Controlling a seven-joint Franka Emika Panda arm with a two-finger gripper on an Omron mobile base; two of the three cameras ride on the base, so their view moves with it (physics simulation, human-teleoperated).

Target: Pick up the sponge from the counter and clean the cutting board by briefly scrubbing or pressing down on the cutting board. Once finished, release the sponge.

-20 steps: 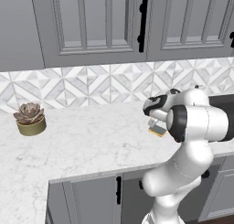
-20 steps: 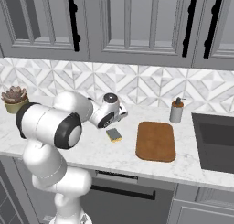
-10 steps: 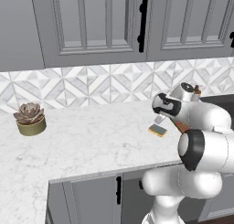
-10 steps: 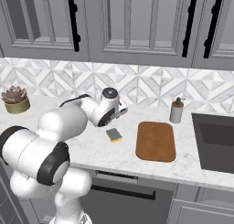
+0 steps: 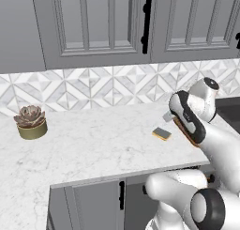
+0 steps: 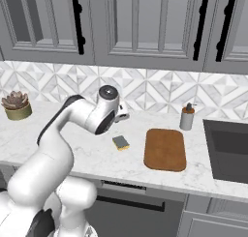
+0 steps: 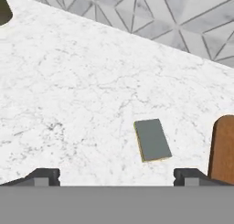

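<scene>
The sponge [image 7: 152,140] lay flat on the counter [image 7: 82,95], grey-green scrub side up with a thin yellow edge showing, just beside the cutting board [image 6: 165,149] but not touching it. We judged it light, soft and compressible, unlikely to slip or break; the sensible hold seemed to be across its shorter width, fingers closing on the two long sides low enough to catch the yellow layer, since a squeeze on foam gives a little before it bites.

The gripper [image 7: 117,175] stood with its fingertips [image 7: 45,175] wide apart and nothing between them, above the counter and short of the sponge, which sat slightly off its midline toward the board.

The hand view gave us the sponge's skew against the fingers, and just a sliver of the board at its edge. The right base view showed the whole board, a small dispenser bottle [image 6: 187,117] behind it, the sink [image 6: 227,149] beyond, and a potted succulent [image 6: 16,105] well apart at the far end. In the left base view the arm covered most of the board, though the sponge stayed clear to see.
</scene>
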